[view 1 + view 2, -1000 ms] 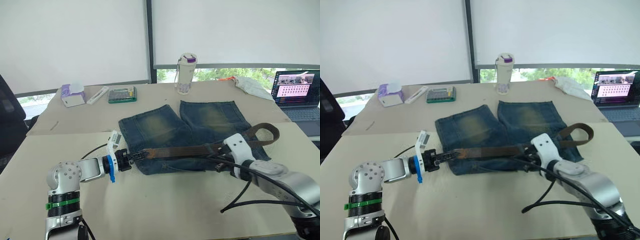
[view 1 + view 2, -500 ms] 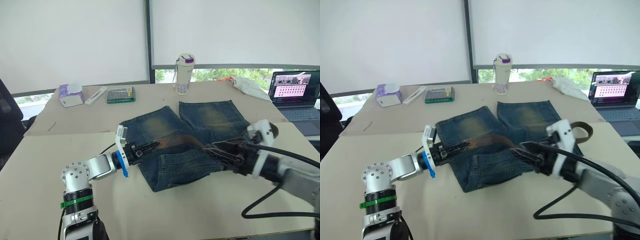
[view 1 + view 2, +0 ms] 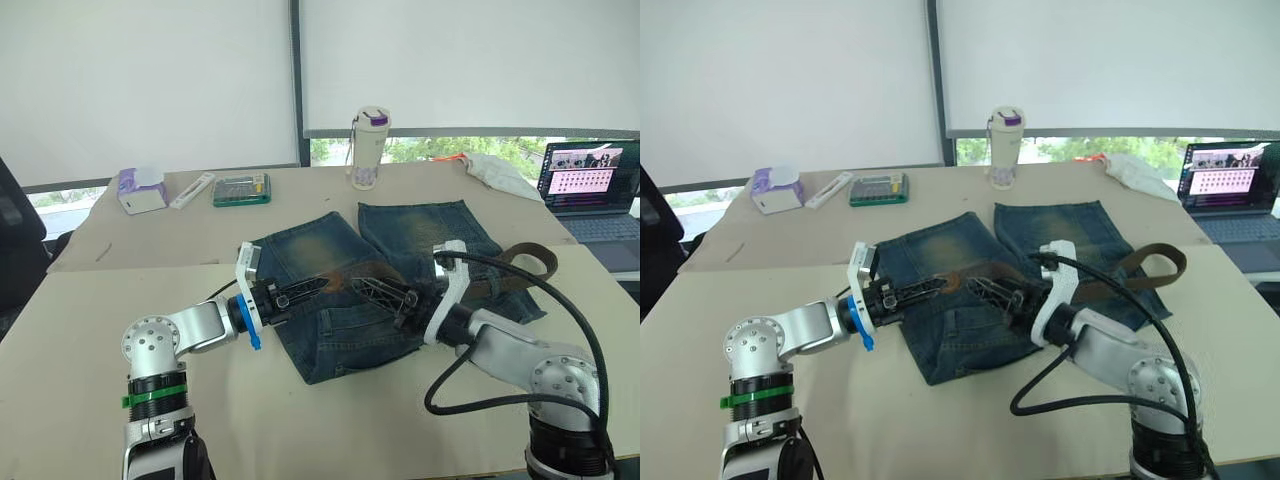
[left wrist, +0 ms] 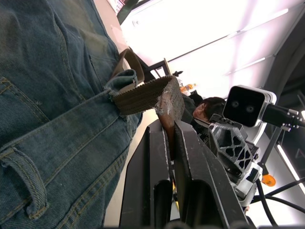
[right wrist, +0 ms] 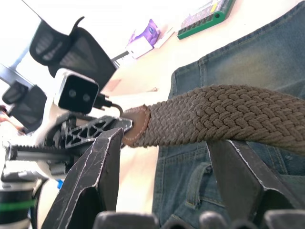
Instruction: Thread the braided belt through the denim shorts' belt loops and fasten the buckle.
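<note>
The denim shorts [image 3: 330,330] lie rumpled mid-table, waistband toward me. My left gripper [image 3: 318,287] is shut on the leather tip [image 4: 167,102] of the braided belt [image 5: 214,114] and holds it raised above the denim. In the left wrist view the strap comes out from under a denim belt loop [image 4: 121,81]. My right gripper [image 3: 362,286] is open just right of the left one, and its fingers [image 5: 105,157] straddle the strap without pinching it. The belt's far end curls off the shorts' right side. The buckle is hidden.
At the table's far side stand a white bottle [image 3: 370,148], a green case [image 3: 242,189] and a purple tissue pack [image 3: 143,188]. A white cloth [image 3: 500,172] and a laptop [image 3: 592,190] sit far right. A black cable [image 3: 500,395] loops off my right arm.
My right gripper opened, let go of the belt and slid left along it to the tip. The left gripper carried the tip up and right, and the shorts bunched.
</note>
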You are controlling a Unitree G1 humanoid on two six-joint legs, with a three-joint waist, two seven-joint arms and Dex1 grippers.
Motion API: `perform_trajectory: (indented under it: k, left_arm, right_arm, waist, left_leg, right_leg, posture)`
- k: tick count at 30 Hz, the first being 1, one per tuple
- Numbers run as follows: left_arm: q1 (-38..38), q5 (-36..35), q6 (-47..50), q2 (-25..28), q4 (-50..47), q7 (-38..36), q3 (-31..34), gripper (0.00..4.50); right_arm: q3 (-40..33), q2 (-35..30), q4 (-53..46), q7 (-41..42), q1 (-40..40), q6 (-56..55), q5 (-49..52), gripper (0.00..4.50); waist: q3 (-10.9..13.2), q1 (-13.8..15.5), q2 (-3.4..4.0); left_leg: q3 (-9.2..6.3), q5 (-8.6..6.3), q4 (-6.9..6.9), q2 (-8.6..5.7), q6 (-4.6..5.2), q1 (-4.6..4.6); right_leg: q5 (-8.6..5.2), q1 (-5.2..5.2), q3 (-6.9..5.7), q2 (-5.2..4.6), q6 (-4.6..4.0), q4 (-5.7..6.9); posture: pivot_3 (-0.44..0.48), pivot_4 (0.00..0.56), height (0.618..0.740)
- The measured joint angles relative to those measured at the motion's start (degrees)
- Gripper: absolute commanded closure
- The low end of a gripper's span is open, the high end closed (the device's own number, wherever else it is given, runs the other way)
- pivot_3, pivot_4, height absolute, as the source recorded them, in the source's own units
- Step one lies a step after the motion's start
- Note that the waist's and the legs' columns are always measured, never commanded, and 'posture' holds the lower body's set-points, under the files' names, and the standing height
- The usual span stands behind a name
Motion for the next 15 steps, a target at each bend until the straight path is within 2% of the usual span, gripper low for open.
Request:
perform_trajectory:
  k: [6, 7, 10, 15]
  left_arm:
    - [0.5, -0.7, -1.7, 1.1, -1.8, -0.4, -2.6, 4.50]
    - [0.8, -0.6, -2.1, 1.2, -2.2, -0.4, -3.0, 4.50]
    - [1.8, -0.2, -3.5, 2.4, -3.5, -1.2, -4.1, 4.50]
    - [3.6, 4.5, -7.8, 4.5, -8.0, -4.1, -7.4, 4.50]
  right_arm:
    - [2.3, -0.1, 2.3, 0.2, -2.5, -0.5, 0.0, 4.34]
    - [2.5, -0.1, 2.3, 0.3, -2.9, -0.5, 0.0, 4.47]
    - [3.7, -0.7, 2.4, 0.4, -3.2, -0.5, -0.4, 4.47]
    - [4.8, -1.0, 2.8, 0.5, -3.6, -0.5, -1.6, 4.47]
  waist:
    - [0.0, -0.9, 0.02]
    - [0.0, -0.9, 0.02]
    - [0.0, -0.9, 0.03]
    - [0.0, -0.8, 0.03]
  left_leg:
    - [-0.01, 0.00, -0.09, 0.03, -0.01, 0.01]
    - [-0.01, 0.00, -0.10, 0.03, -0.01, 0.02]
    - [-0.01, 0.01, -0.14, 0.04, -0.01, 0.02]
    - [0.00, 0.01, -0.16, 0.04, -0.01, 0.02]
  right_leg:
    - [0.00, -0.02, 0.01, 0.02, -0.01, 0.01]
    - [0.00, -0.02, 0.01, 0.03, 0.00, 0.00]
    - [0.00, -0.02, 0.01, 0.02, 0.00, 0.00]
    - [0.00, -0.02, 0.01, 0.02, -0.01, -0.04]
  posture:
    - [0.000, 0.150, 0.740]
    - [0.000, 0.150, 0.740]
    - [0.000, 0.150, 0.740]
    - [0.000, 0.150, 0.740]
